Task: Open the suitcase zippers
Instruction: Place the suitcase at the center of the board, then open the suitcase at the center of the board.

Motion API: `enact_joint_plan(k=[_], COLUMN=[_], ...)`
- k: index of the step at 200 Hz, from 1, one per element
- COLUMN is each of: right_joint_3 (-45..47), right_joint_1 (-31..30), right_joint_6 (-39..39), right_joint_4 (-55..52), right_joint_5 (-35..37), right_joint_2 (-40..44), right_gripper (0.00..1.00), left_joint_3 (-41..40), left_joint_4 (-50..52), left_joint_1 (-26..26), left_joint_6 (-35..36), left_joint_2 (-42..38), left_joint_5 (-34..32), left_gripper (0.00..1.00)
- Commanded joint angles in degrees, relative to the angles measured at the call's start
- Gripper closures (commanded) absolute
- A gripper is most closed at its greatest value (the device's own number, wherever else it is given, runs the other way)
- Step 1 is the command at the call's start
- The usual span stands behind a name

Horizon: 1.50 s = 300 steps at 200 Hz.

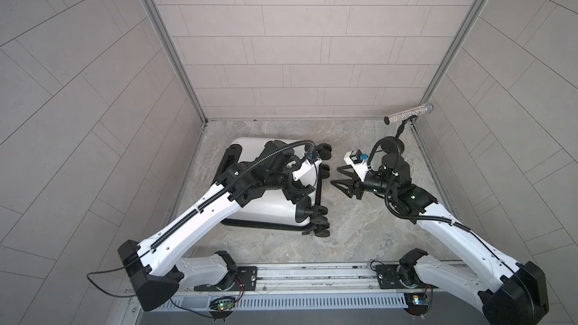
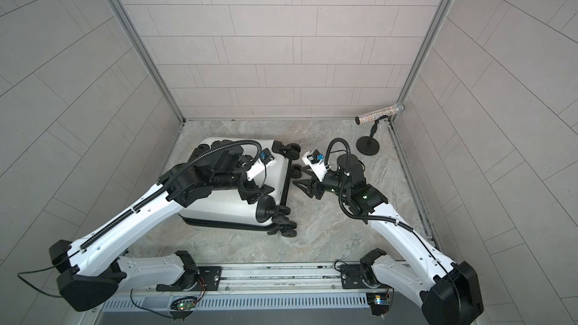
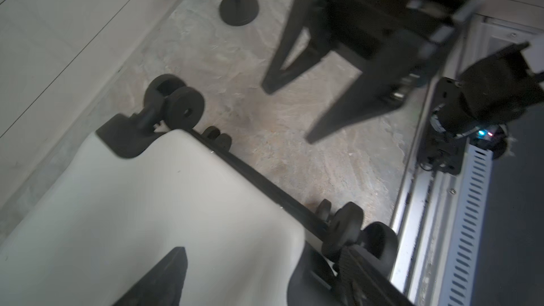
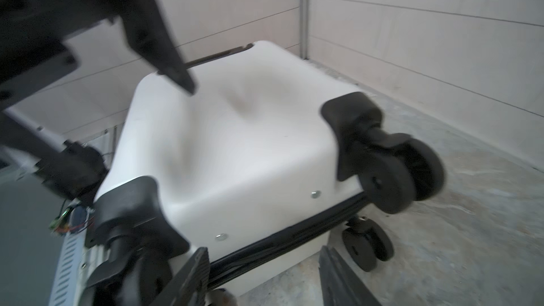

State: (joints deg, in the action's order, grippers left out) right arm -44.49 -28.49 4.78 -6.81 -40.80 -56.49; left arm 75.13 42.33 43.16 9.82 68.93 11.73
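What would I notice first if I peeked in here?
A white suitcase lies flat on the grey table, with the left arm stretched over it. The right hand hangs open just past its black wheels, touching nothing. In the far right corner, a sparkly tube sits on a little black stand.

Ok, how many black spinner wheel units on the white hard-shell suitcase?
4 units, at the suitcase's right end: upper far, upper near, lower far, lower near. None seems hidden.
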Motion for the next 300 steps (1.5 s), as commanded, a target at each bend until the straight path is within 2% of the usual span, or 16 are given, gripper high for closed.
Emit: enact_joint_plan(k=[1, 21, 52, 77, 101, 149, 167, 200, 214, 232, 270, 300], right_joint_3=[-2.5, -3.9, -6.0, -7.0, -5.6, -1.8, -0.5, -1.5, -3.7, -7.7, -19.4, -27.3], right_joint_1=[-5.3, -10.3, -14.0, -17.0, -19.1, -22.3, -22.4, -21.8, -20.5, -17.7, -12.2, -7.1], right_joint_6=[13.0, 14.4, 17.4, 19.4, 18.1, 11.7, 8.0, 3.4, 1.9, -1.3, -7.3, -13.3], right_joint_4=[-15.4, -17.4, -18.8, -21.4, -21.2, -8.7, -3.3, -1.8, -1.6, -0.7, -0.4, 0.6], right_joint_5=[0.8, 3.7, 6.0, 4.1, 3.8, 11.6, 12.8, 15.0, 15.8, 16.4, 17.0, 16.2], right_joint_2=[0.7, -0.8, -5.3, -7.1, -7.0, -6.9, -7.1, -3.8, -1.7, -1.0, -6.2, -12.0], right_gripper=[0.35, 0.32, 0.29, 0.29, 0.29, 0.31, 0.41, 0.83, 0.94, 1.0, 1.0, 1.0], left_joint_3=[-3.4, -6.8, -9.5, -9.6, -9.7, -9.7, -9.7, -8.0, -6.4, -4.1, -1.8, -3.3], left_joint_4=[-3.8, -5.5, -6.0, -5.8, -6.5, -7.7, -8.1, -6.7, -5.4, -3.6, -0.8, 1.2], left_joint_1=[-3.4, -4.4, -4.7, -4.8, -4.9, -4.9, -4.9, -4.9, -4.9, -4.9, -4.9, -4.9], left_joint_6=[-12.2, -13.7, -14.3, -14.6, -14.7, -16.4, -16.7, -14.3, -12.3, -9.5, -1.5, 8.3], left_joint_2=[-2.4, -4.7, -6.3, -6.6, -6.4, -5.9, -6.2, -7.2, -8.0, -9.1, -12.8, -16.7], left_joint_5=[-6.6, -6.2, -5.3, -5.2, -4.6, -4.6, -4.8, -6.3, -6.5, -7.1, -6.0, -1.5], left_gripper=[0.14, 0.14, 0.14, 0.14, 0.14, 0.14, 0.14, 0.14, 0.14, 0.14, 0.16, 0.16])
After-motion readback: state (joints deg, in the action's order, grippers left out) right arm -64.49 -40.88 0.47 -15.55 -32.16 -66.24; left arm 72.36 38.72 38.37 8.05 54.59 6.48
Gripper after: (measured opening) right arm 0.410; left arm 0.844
